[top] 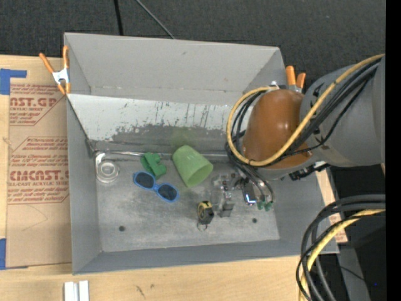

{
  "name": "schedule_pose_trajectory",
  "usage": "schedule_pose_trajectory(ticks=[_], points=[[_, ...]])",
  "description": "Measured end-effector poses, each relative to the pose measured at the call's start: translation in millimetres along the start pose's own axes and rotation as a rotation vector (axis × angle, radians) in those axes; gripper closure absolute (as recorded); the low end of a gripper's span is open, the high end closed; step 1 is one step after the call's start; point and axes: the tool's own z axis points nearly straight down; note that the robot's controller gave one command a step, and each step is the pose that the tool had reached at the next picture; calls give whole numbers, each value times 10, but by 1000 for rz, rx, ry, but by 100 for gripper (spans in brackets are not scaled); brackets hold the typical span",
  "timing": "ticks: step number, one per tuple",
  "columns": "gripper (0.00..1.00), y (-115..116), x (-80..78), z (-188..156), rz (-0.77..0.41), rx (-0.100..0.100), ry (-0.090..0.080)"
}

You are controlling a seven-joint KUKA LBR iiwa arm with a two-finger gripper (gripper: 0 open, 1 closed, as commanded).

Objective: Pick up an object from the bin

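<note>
My gripper (224,200) hangs low over the bin floor right of centre, below the orange wrist cover. A small dark and yellow object (205,211) lies just left of it on the floor, close to the fingertips. A light green plastic cup (191,165) lies on its side up and left of the gripper. Nothing shows between the fingers.
Blue sunglasses (155,187) lie left of centre, with a dark green block (153,164) just above them. A clear round lid or jar (106,169) sits by the left wall. The arm with looped cables covers the bin's right side.
</note>
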Motion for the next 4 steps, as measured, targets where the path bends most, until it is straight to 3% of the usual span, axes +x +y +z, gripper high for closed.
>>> schedule_pose_trajectory(ticks=[1, 2, 3, 4], points=[[0, -6, -17, -29, -1, 1, -6], [0, -61, 3, 645, -255, 2, -2], [100, -61, -4, 632, -254, 2, -4], [100, -179, -18, -747, -229, 4, -14]])
